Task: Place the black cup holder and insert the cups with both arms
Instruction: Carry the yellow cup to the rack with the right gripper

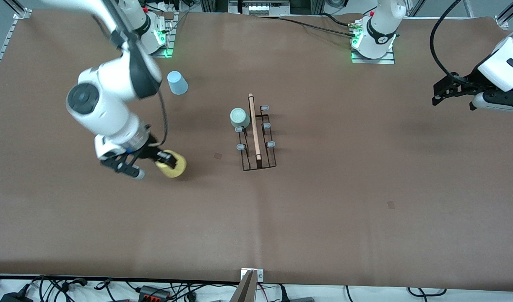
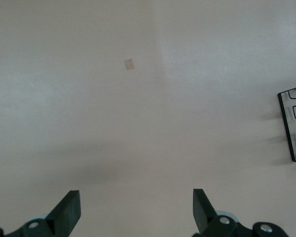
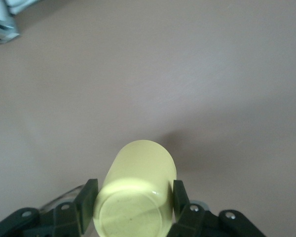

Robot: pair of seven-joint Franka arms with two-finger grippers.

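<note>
The black cup holder (image 1: 258, 140) stands near the middle of the brown worktop (image 1: 344, 201), its light wooden rod (image 1: 254, 126) running along the top between two rows of grey-tipped pegs (image 1: 271, 144). A pale mint green cup (image 1: 240, 118) sits upside down on the peg farthest from the front camera, on the side toward the right arm's end. The light blue cup (image 1: 178, 82) stands upside down on the worktop, farther from the front camera than the holder and toward the right arm's end, close to that arm's base. The yellow cup (image 1: 172, 164) lies tilted in the right end effector (image 1: 149, 161), whose fingers (image 3: 88, 197) press against its sides; the right wrist view shows the cup's base facing the camera between them. This cup is high over the worktop, toward the right arm's end and well apart from the holder. The left end effector (image 1: 445, 93) waits over the left arm's end of the worktop, its fingers (image 2: 69, 210) spread wide with nothing between them, and one corner of the holder shows at the edge of its wrist view.
</note>
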